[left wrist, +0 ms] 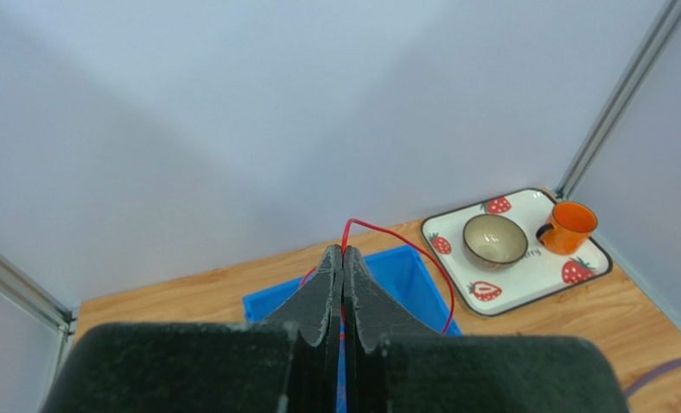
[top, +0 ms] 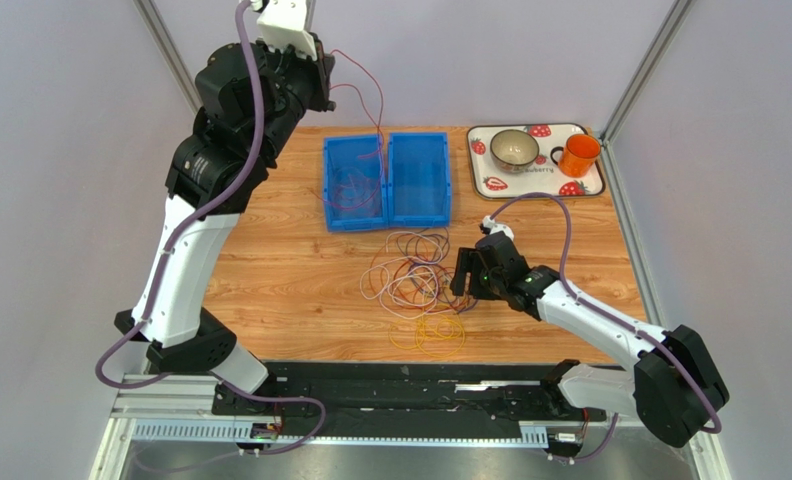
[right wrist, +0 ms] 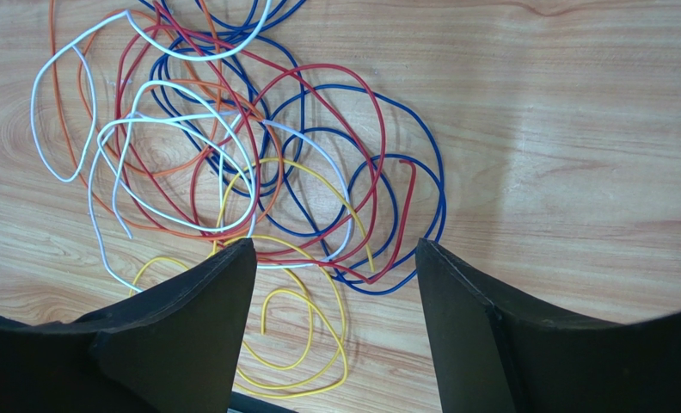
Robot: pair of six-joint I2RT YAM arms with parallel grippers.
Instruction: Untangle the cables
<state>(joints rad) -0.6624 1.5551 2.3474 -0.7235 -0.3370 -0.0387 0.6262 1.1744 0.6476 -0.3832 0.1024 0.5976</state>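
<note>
left gripper (left wrist: 343, 251): pinching red cable (left wrist: 363, 222); lower slowly into blue bin (top: 328, 185) | right gripper (right wrist: 335, 245): spread wide; straddle one strand of cables (right wrist: 232, 146)

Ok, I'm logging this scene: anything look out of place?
One red cable hangs from the raised, shut left gripper into a blue bin, while the other cables lie tangled on the table.

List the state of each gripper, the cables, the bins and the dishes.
left gripper, shut on red cable, raised high.
red cable, hanging into left bin.
right gripper, open over tangle.
tangle, loose overlapping loops on table.
right bin, nothing inside.
bowl, upright, empty.
mug, upright on tray.
</note>
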